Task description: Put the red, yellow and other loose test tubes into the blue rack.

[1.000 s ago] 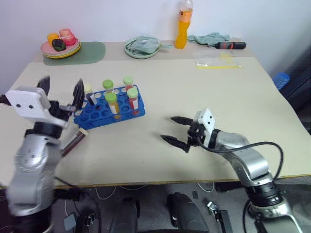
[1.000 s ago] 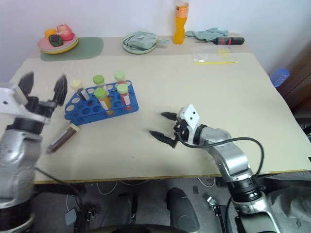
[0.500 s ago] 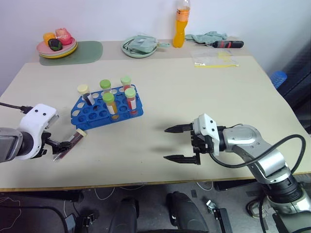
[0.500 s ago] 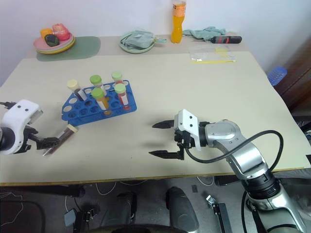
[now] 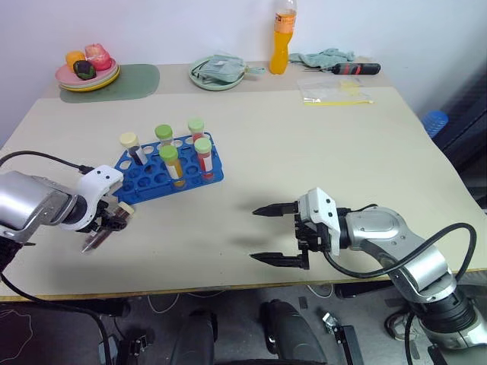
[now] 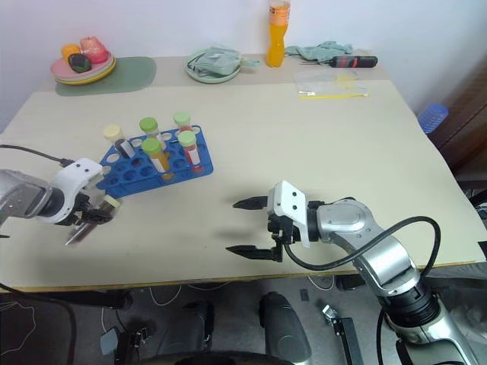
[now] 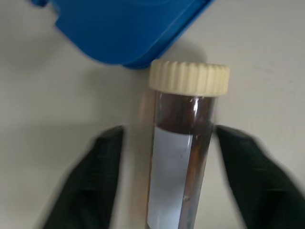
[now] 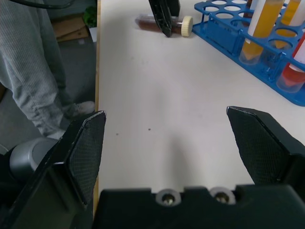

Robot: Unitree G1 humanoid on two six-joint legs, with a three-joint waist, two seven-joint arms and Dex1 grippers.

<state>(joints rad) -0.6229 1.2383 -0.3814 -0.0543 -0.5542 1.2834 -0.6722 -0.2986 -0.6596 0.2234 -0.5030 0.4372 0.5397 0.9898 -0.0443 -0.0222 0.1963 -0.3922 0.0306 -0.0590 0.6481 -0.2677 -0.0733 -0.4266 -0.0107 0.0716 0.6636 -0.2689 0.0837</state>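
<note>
A loose test tube [image 5: 106,228] with dark brown contents and a cream cap [image 7: 189,76] lies flat on the table, just in front of the blue rack [image 5: 148,181]. My left gripper [image 5: 108,221] points down over it. Its fingers [image 7: 93,183] stand on either side of the tube, with a strip of table showing on each side, so it is open. The rack holds several upright tubes: one cream-capped [image 5: 129,141], and green-capped ones with yellow [image 5: 171,158] and red [image 5: 204,152] liquid. My right gripper [image 5: 254,234] hovers wide open over bare table to the right, holding nothing.
Along the far edge stand an orange bottle [image 5: 284,38], a plate with a cloth [image 5: 221,73], a plate of fruit [image 5: 87,72] on a green mat, a screwdriver [image 5: 359,70] and a plastic bag [image 5: 338,90]. The table's front edge [image 5: 190,289] runs in front of the tube.
My left arm swung down from above the rack's left end to the lying tube, and its fingers narrowed around it. The right gripper drew back a little, still open.
</note>
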